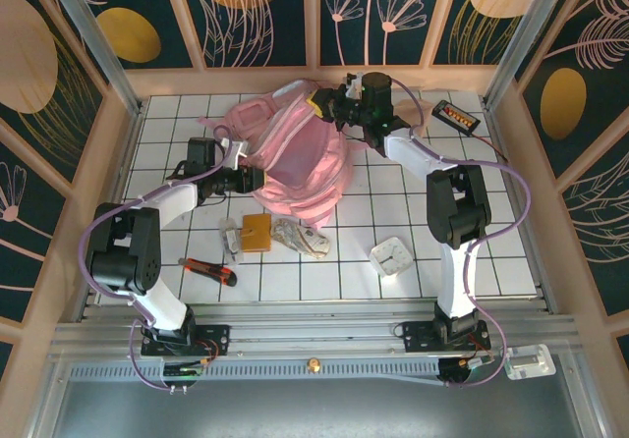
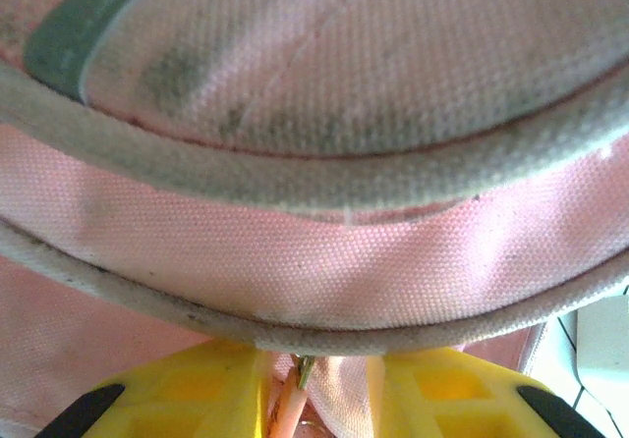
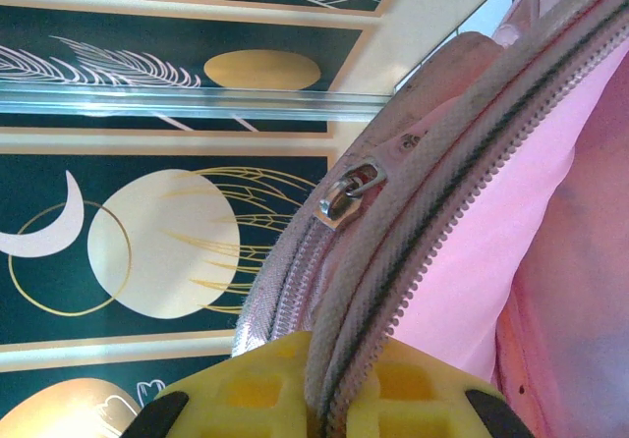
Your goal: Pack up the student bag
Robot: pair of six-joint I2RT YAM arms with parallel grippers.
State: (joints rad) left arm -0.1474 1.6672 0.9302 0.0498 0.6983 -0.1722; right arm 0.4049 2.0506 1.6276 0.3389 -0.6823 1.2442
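Note:
The student bag [image 1: 300, 158], a big pink backpack, lies at the back middle of the tiled table. My right gripper [image 1: 326, 107] holds its top rim. In the right wrist view the yellow fingers [image 3: 246, 389] of that gripper [image 3: 339, 364] are shut on the bag's opened zipper edge [image 3: 423, 232], just below a metal zipper slider [image 3: 344, 194]. My left gripper [image 1: 254, 178] is against the bag's left side. In the left wrist view its jaws [image 2: 319, 374] stand a little apart under a grey piped seam [image 2: 324, 335], with pink fabric and a thin pink pull tab [image 2: 290, 399] in the gap.
In front of the bag lie a brown wallet [image 1: 257, 232], a small white item [image 1: 231, 234], a pale pouch with keys [image 1: 303, 238], a white square clock [image 1: 396, 256] and an orange-black cutter [image 1: 208, 269]. A black case [image 1: 459, 116] sits at the back right.

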